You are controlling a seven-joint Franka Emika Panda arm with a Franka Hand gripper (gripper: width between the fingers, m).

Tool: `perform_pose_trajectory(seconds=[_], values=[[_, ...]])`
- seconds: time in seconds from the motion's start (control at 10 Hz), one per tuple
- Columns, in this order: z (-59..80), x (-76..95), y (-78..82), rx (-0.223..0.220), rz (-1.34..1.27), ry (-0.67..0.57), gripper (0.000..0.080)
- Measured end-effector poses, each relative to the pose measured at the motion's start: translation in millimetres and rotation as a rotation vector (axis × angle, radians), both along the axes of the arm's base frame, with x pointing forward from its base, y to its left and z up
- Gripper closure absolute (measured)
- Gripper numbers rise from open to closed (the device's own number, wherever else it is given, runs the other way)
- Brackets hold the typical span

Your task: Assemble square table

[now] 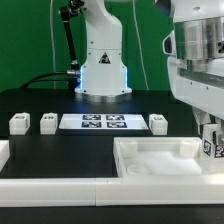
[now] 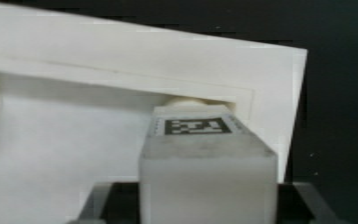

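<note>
Wrist view: we saw the gripper (image 2: 202, 208) with fingers clamped on a tagged white leg (image 2: 202, 165), near a corner of the tabletop (image 2: 123, 75).

A robotics lab; green backdrop (image 1: 28, 35); black table (image 1: 35, 102); tagged marker board (image 1: 104, 122); robot arm's white base (image 1: 103, 68).
</note>
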State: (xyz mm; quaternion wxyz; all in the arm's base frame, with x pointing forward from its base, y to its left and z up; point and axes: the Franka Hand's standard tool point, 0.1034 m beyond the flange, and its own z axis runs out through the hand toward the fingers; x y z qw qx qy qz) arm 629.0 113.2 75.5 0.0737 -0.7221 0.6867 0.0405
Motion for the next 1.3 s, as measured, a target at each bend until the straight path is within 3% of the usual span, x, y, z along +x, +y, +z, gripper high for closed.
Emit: perform_pose_trajectory(seconds=[0.1,0.2,0.3,0.5,0.9,1.1,1.3], values=[[-0.4,-0.3,-0.3,0.001,-0.016,0.003,0.0508],[-0.6,-0.5,0.1,0.002,-0.013,0.003,0.0428],[-1.1,-1.5,0.5,-0.007,0.086,-0.008,0.0428],[-0.8,-3.5,8.1,-0.037,0.45,-0.053,0.0179],[-0.7,-3.2,8.1,-0.056,0.815,-0.107,0.0151],[-1.4,-2.6,14.5,-0.142,1.207,-0.13,0.015],[-0.9,-0.6,14.6,-0.159,1.439,-0.171,0.015]])
